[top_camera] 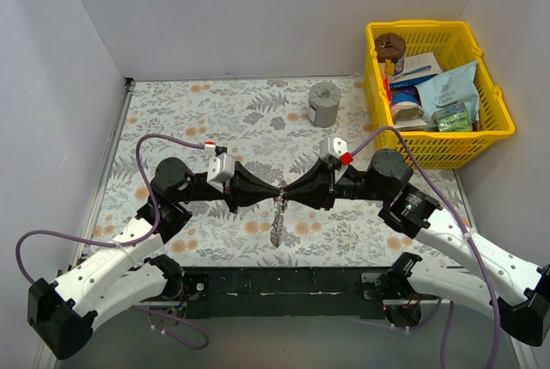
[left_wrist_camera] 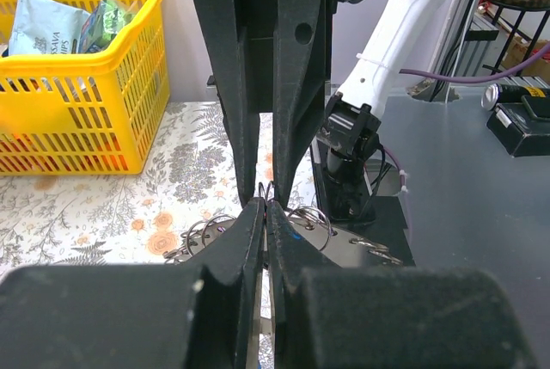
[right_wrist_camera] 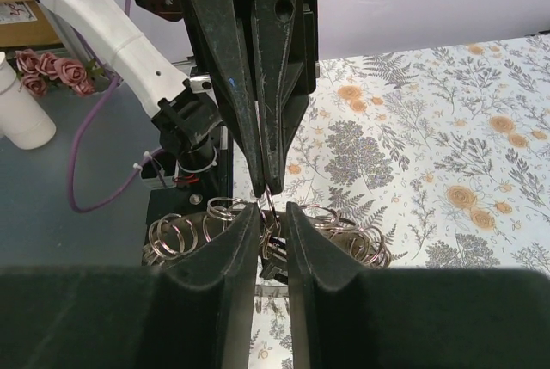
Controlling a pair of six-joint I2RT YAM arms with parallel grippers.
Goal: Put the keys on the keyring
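**A:** From above, where is the keyring?

**B:** Mid-table (top_camera: 185,115). The keyring (top_camera: 278,218) dangles toward six o'clock from the spot where the two pincers meet nose to nose. The left gripper (top_camera: 276,189) reaches in from nine o'clock and the right gripper (top_camera: 288,188) from three. The grey cup (top_camera: 325,104) sits at one o'clock and the yellow basket (top_camera: 438,147) at two, both well apart from the work.

**A:** And the left wrist view?

**B:** The left gripper's own fingers are pressed together on the ring's thin wire. The rest of the bundle spills toward four o'clock beneath them. The right gripper's fingers come down from twelve with a thin slit between them.

**A:** And the right wrist view?

**B:** The right gripper's pads (right_wrist_camera: 236,231) stand a little apart. A bend of wire stands in the gap, and I see nothing pinched there. I cannot pick out the keys as separate things in the tangle.

**A:** So how should this step be done well?

**B:** I'd bring the right gripper closed squarely on the wire, just beside the left's pinch and no harder than needed. An off-centre bite would likely twist the ring, or let the wire slip out sideways.
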